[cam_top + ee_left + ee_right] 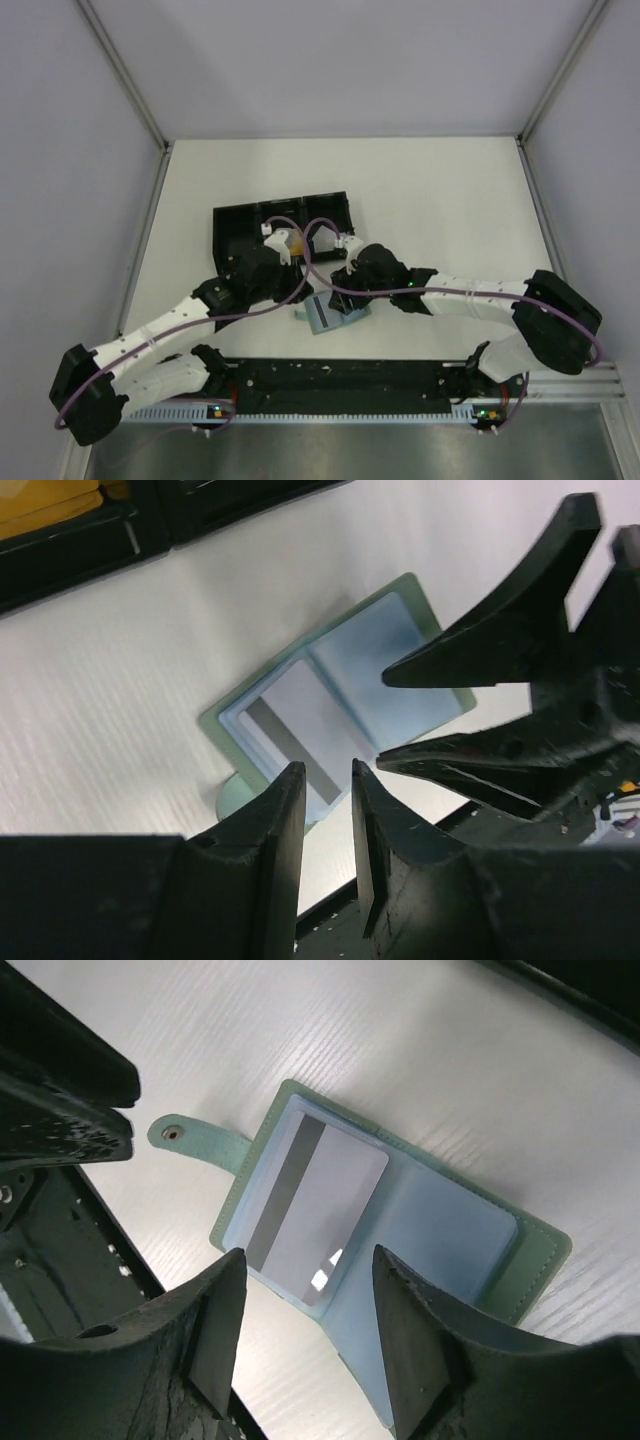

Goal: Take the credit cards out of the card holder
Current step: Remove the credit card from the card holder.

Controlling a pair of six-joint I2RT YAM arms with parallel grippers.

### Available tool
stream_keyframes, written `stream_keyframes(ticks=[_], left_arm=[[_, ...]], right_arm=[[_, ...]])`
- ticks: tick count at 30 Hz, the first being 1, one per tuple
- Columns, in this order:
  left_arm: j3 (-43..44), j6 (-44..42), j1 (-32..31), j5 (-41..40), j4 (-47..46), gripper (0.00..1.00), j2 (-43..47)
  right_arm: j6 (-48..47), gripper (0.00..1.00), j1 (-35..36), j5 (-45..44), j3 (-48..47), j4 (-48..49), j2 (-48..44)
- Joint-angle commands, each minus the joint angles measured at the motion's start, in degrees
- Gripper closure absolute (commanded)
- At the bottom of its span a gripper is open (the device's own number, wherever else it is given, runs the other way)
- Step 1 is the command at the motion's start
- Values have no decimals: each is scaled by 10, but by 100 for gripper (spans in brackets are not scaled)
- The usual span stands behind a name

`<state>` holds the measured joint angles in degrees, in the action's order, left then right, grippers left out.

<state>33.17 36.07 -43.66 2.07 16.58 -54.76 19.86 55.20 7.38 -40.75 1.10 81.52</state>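
Note:
The card holder (322, 318) lies open on the white table near its front edge, a pale blue-green wallet (450, 1240) with a snap tab (175, 1133). A silvery-grey credit card (315, 1200) with a dark stripe sits on one panel, partly out of its pocket. The other panel (400, 650) shows no card. My left gripper (328, 770) hovers over the card's end with a narrow gap and nothing between its fingers. My right gripper (308, 1255) stands open above the holder, also with nothing in it. Gold-orange cards (45, 505) lie in the black tray.
A long black tray (240, 225) stands just behind both wrists. The black mounting rail (340, 385) runs along the near edge, right beside the holder. The two grippers' fingers (480, 660) are close together over the holder.

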Motion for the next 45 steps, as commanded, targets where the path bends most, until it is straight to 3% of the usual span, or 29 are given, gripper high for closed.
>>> stream_keyframes(ticks=[1,10,18,32,45], left_arm=[[25,13,-4,40,-38,70,-6],[-13,34,-5,85,-142,86,-126],[-23,18,-5,56,-132,100,-186],[-39,11,-5,58,-122,100,-221],[-45,6,-5,50,-112,100,-231]], right_arm=[[70,48,-32,83,28,105,-13],[127,57,-76,134,65,179,37],[140,59,-86,136,67,180,67],[160,66,-90,172,56,195,125],[220,94,-123,262,108,339,128]])
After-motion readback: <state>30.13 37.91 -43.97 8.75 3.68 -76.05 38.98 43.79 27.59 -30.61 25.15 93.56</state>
